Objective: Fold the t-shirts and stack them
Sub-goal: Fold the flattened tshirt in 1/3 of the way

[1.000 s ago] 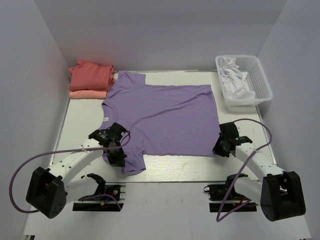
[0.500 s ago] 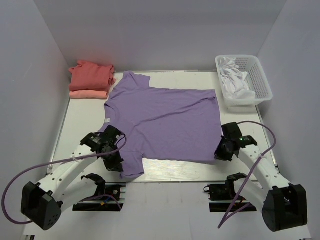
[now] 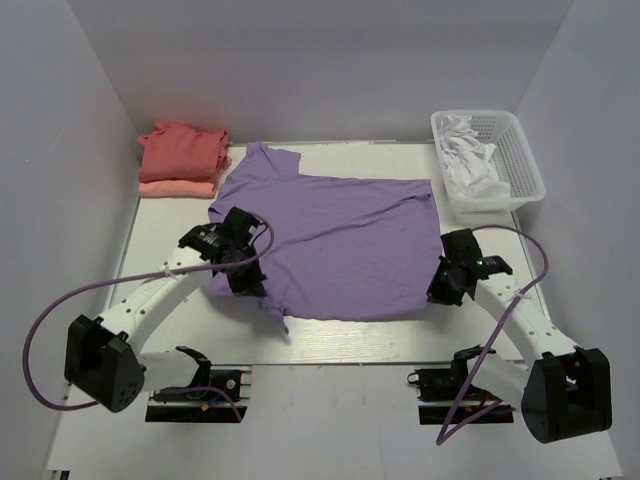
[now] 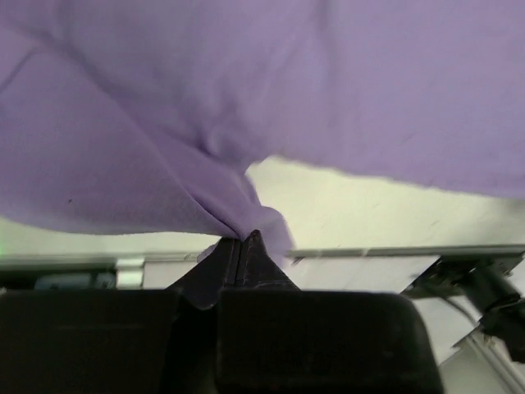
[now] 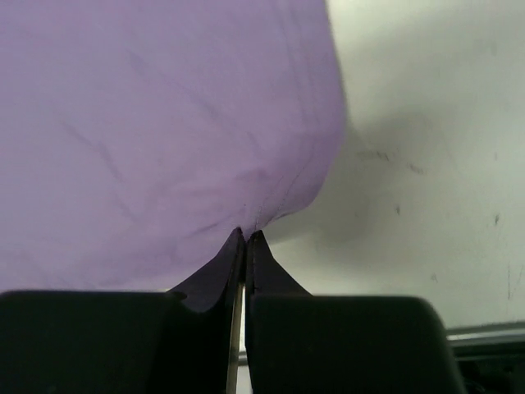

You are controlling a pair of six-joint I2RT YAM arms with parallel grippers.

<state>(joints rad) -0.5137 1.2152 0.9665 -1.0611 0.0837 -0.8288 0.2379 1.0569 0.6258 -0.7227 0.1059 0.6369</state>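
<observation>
You had the left gripper [image 4: 244, 239] and the right gripper [image 5: 244, 235] pinched tight on the near edge of the purple t-shirt [image 3: 345, 235] lying on the table [image 3: 160, 235], likely to fold it.

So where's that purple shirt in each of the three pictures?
Top external: the purple shirt lies spread across the middle.
Left wrist: it fills the upper half, with a fold dipping to bottom centre.
Right wrist: it fills the upper left.
Shared landmark: the pale table beside the shirt's edge.
</observation>
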